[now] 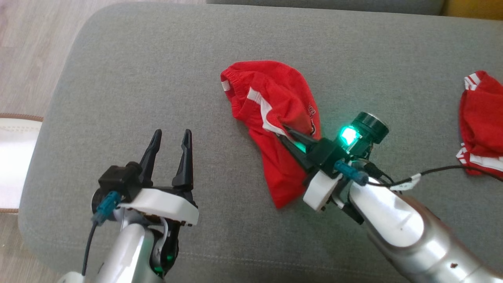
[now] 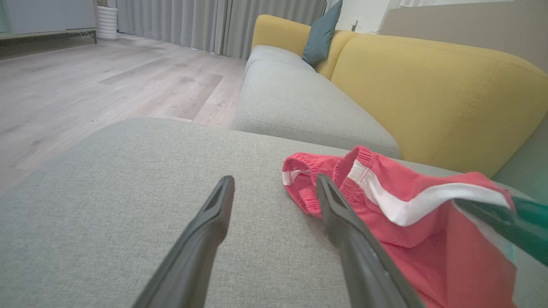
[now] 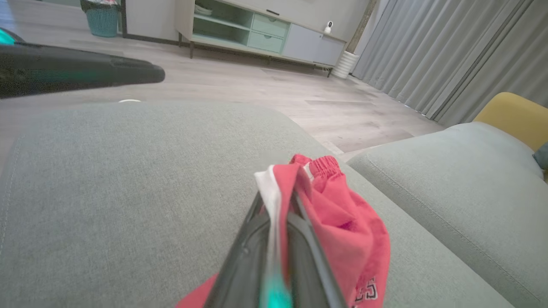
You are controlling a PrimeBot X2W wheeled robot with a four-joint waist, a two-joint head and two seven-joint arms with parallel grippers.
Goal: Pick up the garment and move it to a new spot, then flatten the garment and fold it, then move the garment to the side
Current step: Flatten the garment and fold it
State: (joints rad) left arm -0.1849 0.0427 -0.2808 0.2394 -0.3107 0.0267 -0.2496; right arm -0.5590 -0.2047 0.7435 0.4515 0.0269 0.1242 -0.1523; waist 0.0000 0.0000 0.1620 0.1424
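Note:
The garment (image 1: pixel 275 118), red shorts with white side stripes, lies crumpled on the grey cushion (image 1: pixel 157 70). My right gripper (image 1: pixel 283 131) is shut on a fold of the garment along its white stripe. In the right wrist view the two fingers (image 3: pixel 252 239) pinch the red and white cloth (image 3: pixel 342 226), which rises off the cushion at the pinch. My left gripper (image 1: pixel 172 135) stands open to the left of the garment, clear of it, with nothing between its fingers. The left wrist view has the garment (image 2: pixel 385 192) to the right of the open gripper (image 2: pixel 274 184).
A second red and white garment (image 1: pixel 481 118) lies at the cushion's right edge. A yellow sofa back (image 2: pixel 428 85) with a grey seat (image 2: pixel 295 107) stands beyond the cushion. Wooden floor (image 1: pixel 27 47) borders the cushion's left edge, with a white rug (image 1: pixel 15 157) there.

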